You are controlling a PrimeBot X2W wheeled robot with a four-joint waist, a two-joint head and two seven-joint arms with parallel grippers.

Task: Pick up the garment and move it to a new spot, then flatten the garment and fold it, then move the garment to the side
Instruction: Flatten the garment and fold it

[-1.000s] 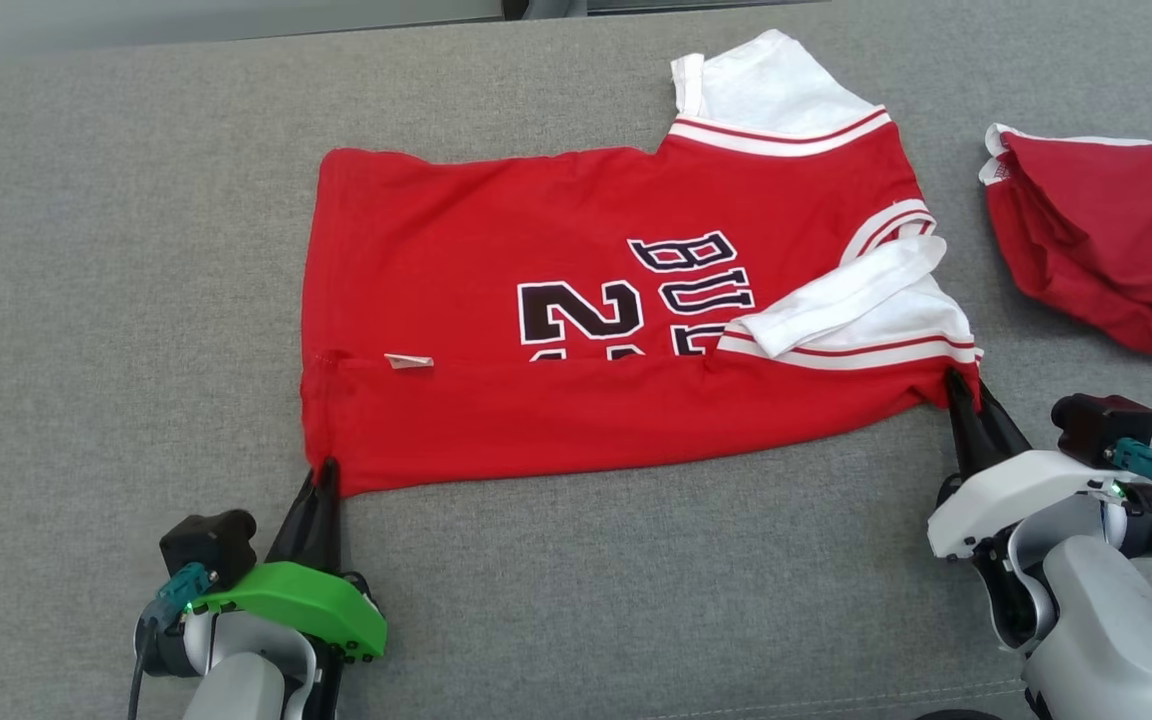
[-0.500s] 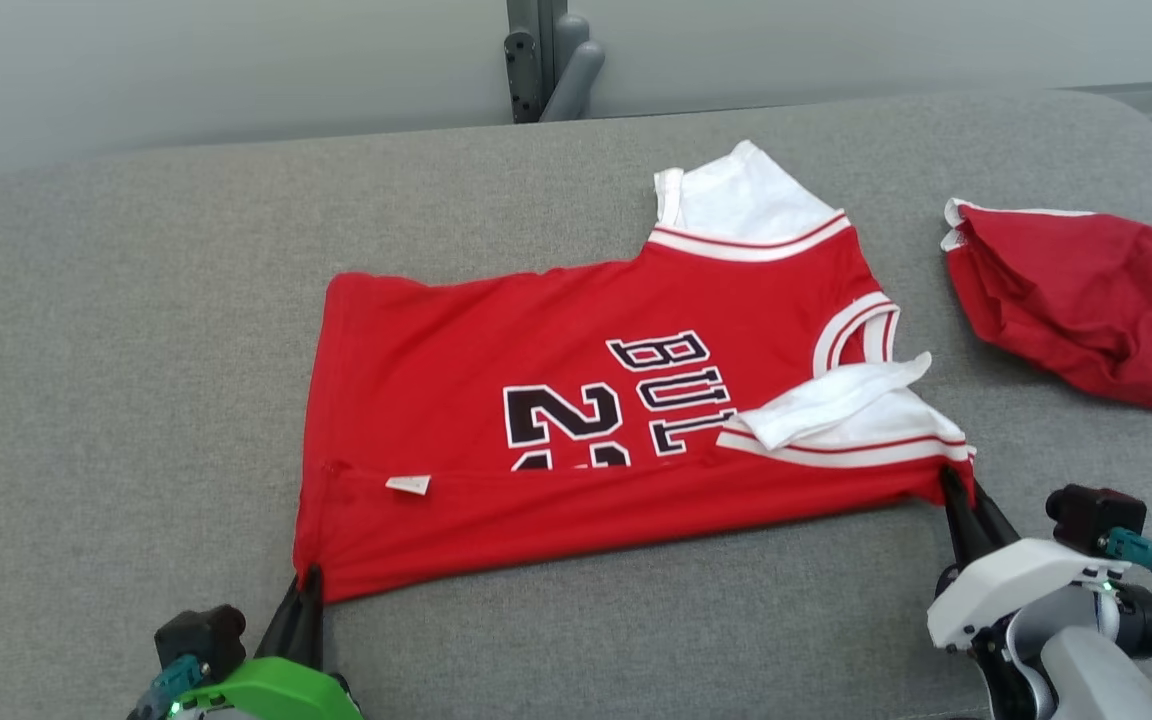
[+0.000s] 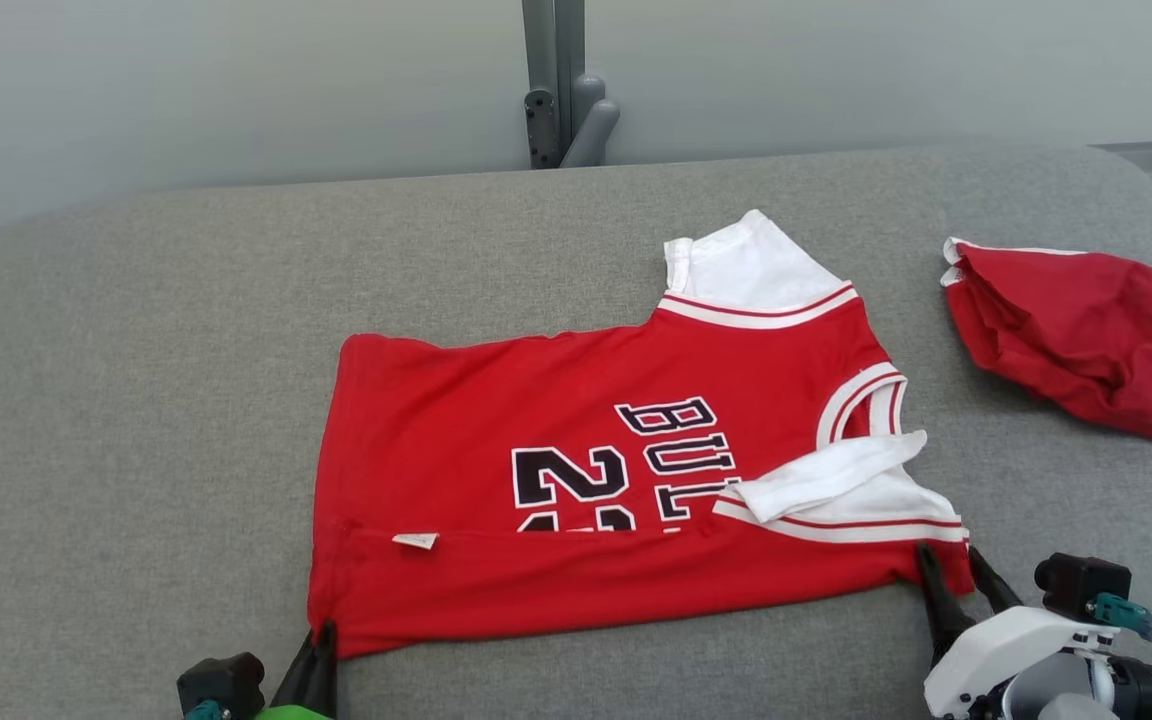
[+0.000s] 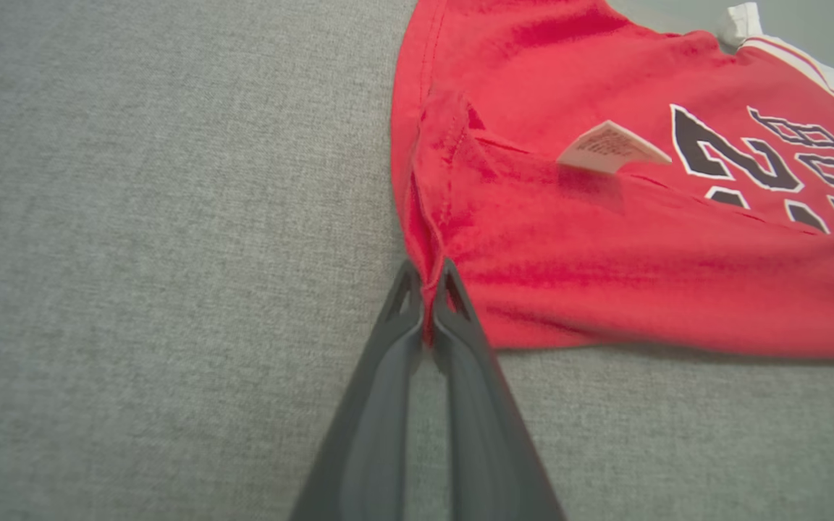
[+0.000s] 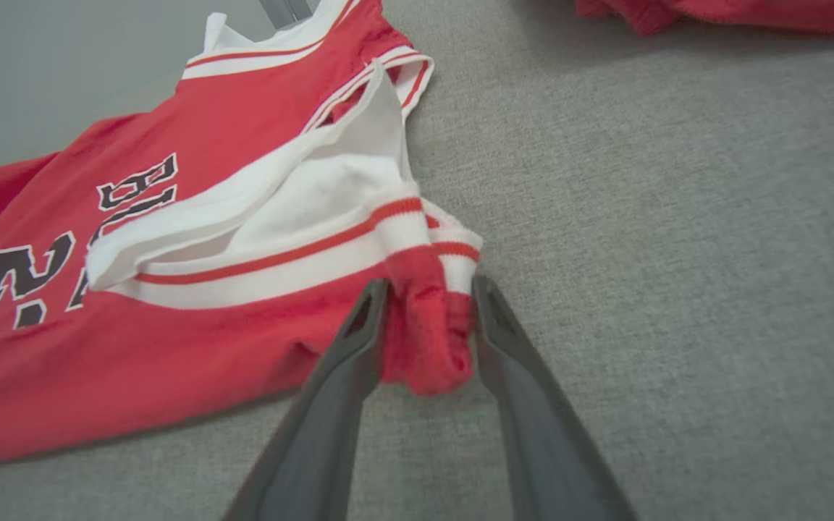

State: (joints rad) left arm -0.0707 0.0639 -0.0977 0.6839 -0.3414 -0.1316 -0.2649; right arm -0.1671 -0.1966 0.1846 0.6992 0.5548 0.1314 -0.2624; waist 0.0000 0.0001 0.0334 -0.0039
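A grey woven cushion (image 3: pixel 136 400) spreads from the near edge. At its near left, the left gripper (image 4: pixel 428 278) is clamped tight on the jersey's (image 3: pixel 536 420) hem corner. At the near right, the right gripper (image 5: pixel 428 289) has its fingers parted, and the jersey's shoulder corner sits bunched between them. The jersey lies flat mid-cushion with its near side folded over and a white tag (image 3: pixel 415 541) showing. A crumpled red cloth (image 3: pixel 1076 340) lies apart, far right. Beyond the cushion's rounded far edge are a pale wall (image 3: pixel 236 80) and a grey post (image 3: pixel 556 80)
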